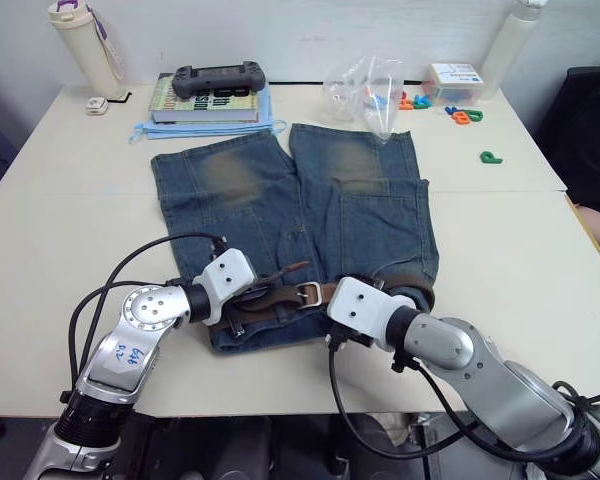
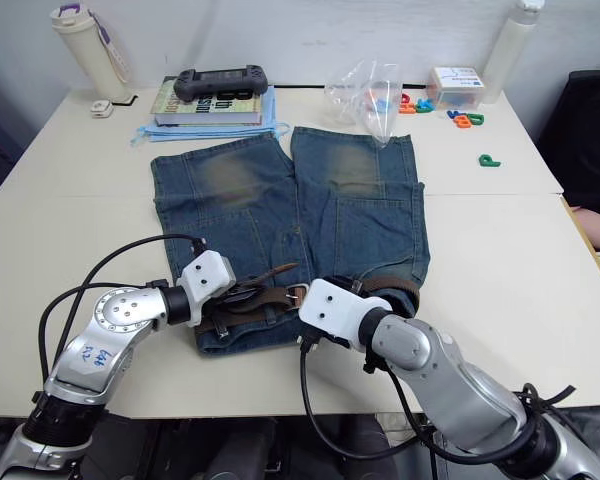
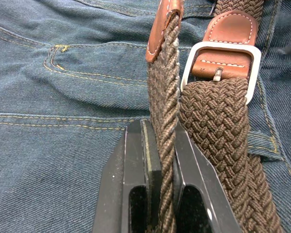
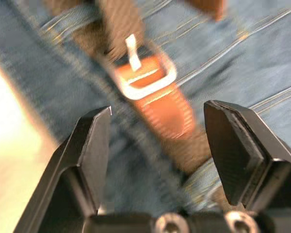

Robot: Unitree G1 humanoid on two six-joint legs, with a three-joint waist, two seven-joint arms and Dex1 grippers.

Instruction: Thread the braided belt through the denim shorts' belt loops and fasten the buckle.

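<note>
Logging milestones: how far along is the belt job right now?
Done: braided belt lies along the denim shorts waistband, strap passed through the buckle. In hand: left gripper is shut on the belt's free end; right gripper is open over the buckle. Left: putting the prong through the weave, tucking the tail.

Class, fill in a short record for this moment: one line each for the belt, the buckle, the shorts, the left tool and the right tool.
belt: braided belt lies along the shorts' waistband, its webbing passed through the buckle frame
buckle: buckle, prong lying on the weave
shorts: denim shorts spread flat on the table, waistband toward the robot
left tool: left tool shut on the belt's free end
right tool: right tool open above the buckle, holding nothing
</note>
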